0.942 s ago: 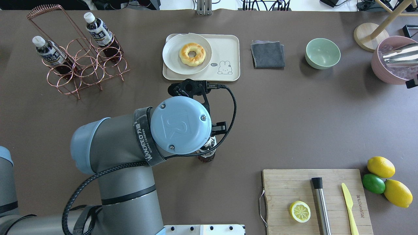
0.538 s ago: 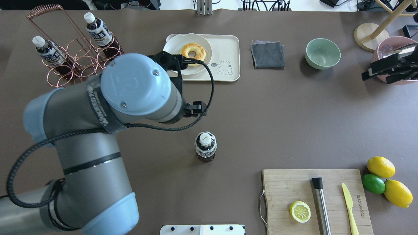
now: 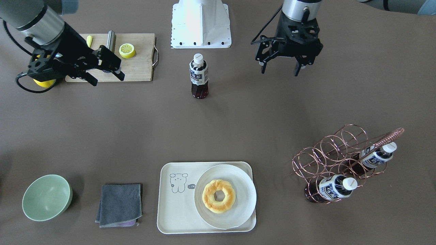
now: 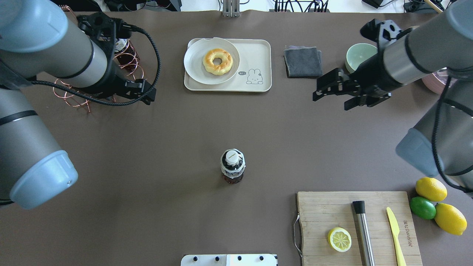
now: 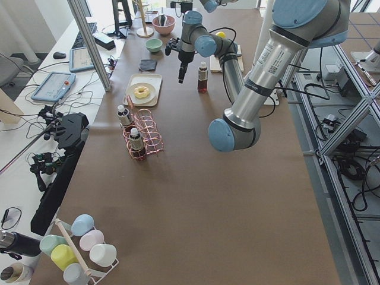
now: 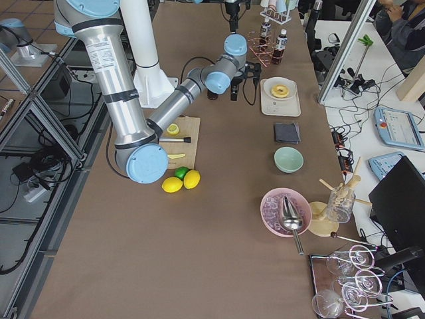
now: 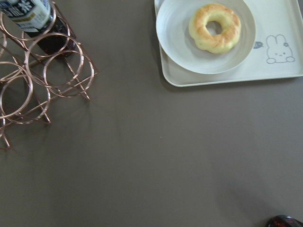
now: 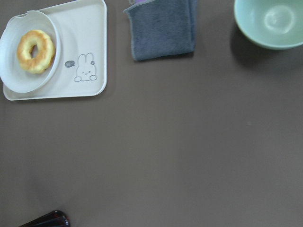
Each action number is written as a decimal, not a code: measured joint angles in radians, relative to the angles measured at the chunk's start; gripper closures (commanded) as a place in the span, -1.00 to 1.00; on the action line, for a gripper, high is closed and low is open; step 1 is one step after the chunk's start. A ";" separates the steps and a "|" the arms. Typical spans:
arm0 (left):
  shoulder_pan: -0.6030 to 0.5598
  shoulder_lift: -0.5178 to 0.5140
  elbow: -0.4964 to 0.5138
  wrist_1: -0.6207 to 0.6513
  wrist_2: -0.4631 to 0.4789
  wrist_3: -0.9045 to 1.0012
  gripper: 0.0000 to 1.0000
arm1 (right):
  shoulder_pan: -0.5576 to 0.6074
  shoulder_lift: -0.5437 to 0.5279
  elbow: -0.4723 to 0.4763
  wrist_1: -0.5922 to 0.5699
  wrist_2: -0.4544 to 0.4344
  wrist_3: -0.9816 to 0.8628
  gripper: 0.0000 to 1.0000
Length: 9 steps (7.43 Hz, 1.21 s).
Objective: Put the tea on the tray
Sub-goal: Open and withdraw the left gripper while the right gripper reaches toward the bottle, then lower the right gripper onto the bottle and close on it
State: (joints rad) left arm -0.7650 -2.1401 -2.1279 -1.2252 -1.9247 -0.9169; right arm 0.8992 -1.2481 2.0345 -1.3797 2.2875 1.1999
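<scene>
The tea (image 4: 232,166) stands upright on the brown table (image 4: 166,147), in the gap between the two sets of jaws and well apart from both. The left gripper (image 3: 280,70) hangs with its jaws spread and empty, and the right gripper (image 3: 107,79) likewise. The tray (image 4: 258,51) lies between them too, farther out, bearing a plate (image 4: 196,62). A white desk (image 5: 15,190) strewn with cables runs alongside.

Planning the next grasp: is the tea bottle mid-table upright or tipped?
Upright: the tea stands on its base, white cap on top, nothing touching it.
</scene>
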 measured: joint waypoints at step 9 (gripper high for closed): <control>-0.292 0.267 0.033 -0.108 -0.169 0.438 -0.94 | -0.436 0.461 -0.024 -0.561 -0.495 0.094 -0.80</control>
State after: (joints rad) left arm -1.0573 -1.8733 -2.0945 -1.3333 -2.0936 -0.4786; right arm 0.4633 -0.7875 2.0107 -1.9403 1.7922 1.2941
